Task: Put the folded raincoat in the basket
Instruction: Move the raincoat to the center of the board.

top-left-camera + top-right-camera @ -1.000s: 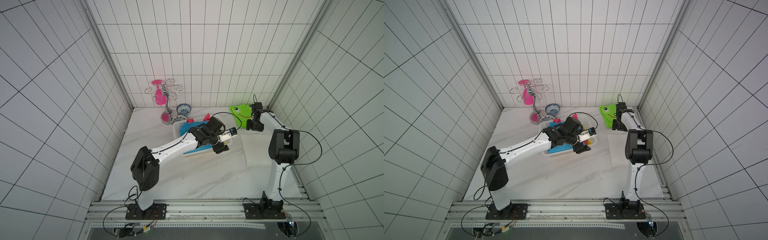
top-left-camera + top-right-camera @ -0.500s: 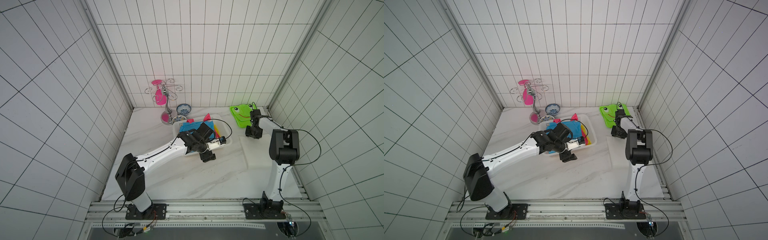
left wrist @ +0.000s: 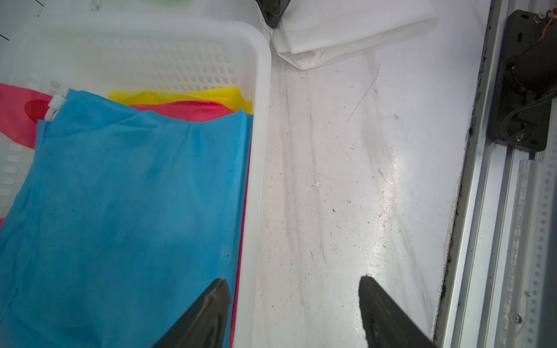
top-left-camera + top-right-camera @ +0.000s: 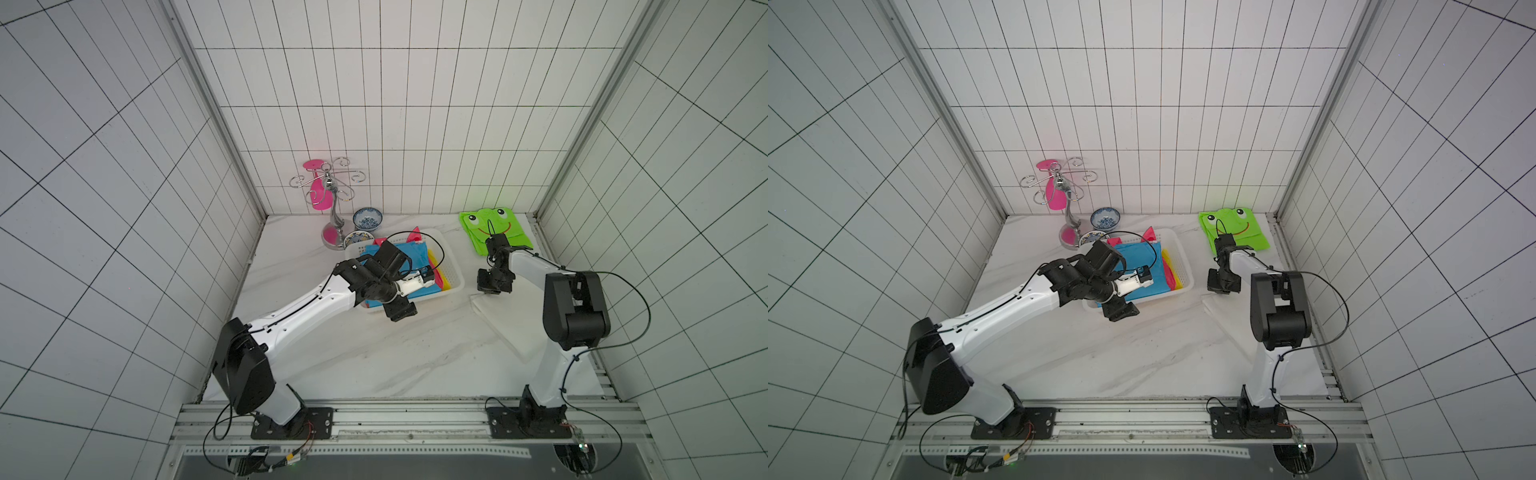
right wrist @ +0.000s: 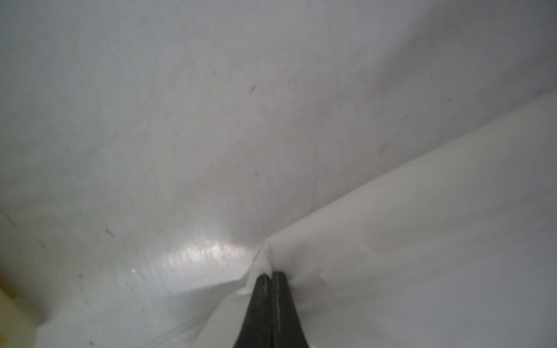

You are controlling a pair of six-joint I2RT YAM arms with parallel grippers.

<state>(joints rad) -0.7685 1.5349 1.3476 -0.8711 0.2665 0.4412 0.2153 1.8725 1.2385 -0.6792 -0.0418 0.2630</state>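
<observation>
white folded raincoat (image 4: 503, 324) beside basket (image 4: 452, 266)

Left arm (image 4: 307, 303) hides 7 o'clock corner of basket (image 4: 455, 272) in both top views; right wrist view blurry, folded raincoat (image 5: 422, 226) & right gripper (image 5: 272, 274) cut off at pic edge.

A broad stretch of bare table (image 4: 395, 357) lies open between the two arm bases, nearer than the basket (image 4: 456, 272). The left arm (image 4: 307, 303) slants across it to the basket's near side. There the left gripper (image 3: 294, 289), jaws apart, hovers well above the rim. Only a narrow strip separates the basket from the white folded raincoat (image 4: 511, 328). The right gripper (image 4: 487, 293), pinched on the raincoat's corner, stands there. A cup stand (image 4: 332, 208), two bowls (image 4: 368, 217) and a green frog bag (image 4: 494, 232) crowd the far edge.
</observation>
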